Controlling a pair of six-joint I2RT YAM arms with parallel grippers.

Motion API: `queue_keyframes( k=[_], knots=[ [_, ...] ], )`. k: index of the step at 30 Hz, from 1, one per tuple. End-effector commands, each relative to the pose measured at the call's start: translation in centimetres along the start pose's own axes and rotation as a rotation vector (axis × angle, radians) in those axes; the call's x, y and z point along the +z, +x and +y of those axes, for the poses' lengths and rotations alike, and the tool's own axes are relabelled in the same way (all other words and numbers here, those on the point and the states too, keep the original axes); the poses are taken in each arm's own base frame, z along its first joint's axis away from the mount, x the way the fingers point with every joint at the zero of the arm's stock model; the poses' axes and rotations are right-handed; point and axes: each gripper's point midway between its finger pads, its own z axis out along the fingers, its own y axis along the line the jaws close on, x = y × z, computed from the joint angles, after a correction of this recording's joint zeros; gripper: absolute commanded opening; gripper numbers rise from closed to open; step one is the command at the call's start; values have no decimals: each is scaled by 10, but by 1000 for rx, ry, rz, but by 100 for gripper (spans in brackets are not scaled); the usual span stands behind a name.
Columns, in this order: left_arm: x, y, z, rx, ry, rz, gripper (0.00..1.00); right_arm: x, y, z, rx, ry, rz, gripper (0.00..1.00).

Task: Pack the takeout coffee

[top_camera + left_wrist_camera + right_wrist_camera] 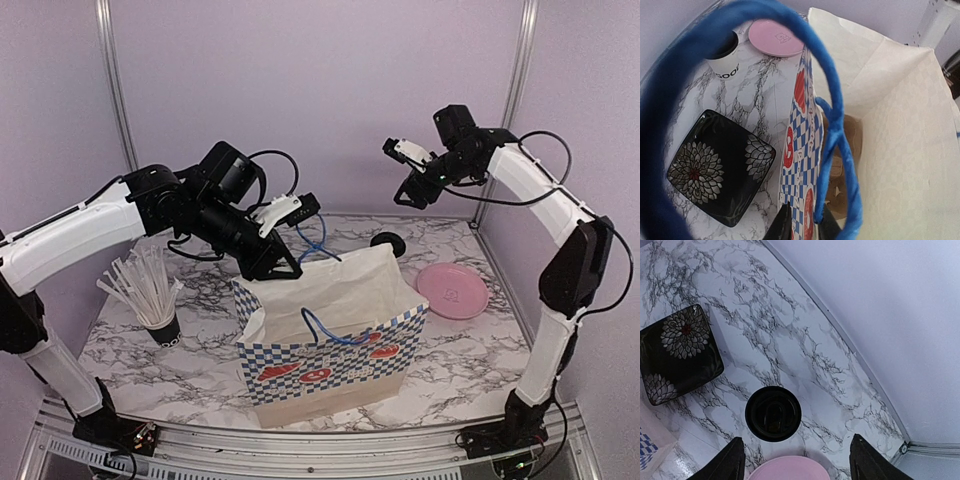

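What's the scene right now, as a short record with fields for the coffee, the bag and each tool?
coffee cup: lidded, upright on the table, outside the bag, beside the pink plate
paper bag: standing open, blue handles
left tool: closing on the bag's handle
right tool: open, above the coffee cup, not touching it
also on table: black flowered dish, black cup of white straws
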Motion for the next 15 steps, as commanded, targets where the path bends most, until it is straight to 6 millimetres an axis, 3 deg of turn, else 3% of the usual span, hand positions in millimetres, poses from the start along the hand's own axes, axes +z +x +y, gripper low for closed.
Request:
queue_keyframes(
  k=[1,5,15],
  knots=[
    [-9,7,-10,20,33,41,10,37,22,-7,31,-5,103,71],
    [-16,14,-12,32,29,62,0,63,39,-1,49,-61,173,76],
    [-24,24,-10,48,5,91,0,105,73,5,77,-115,291,85]
  ],
)
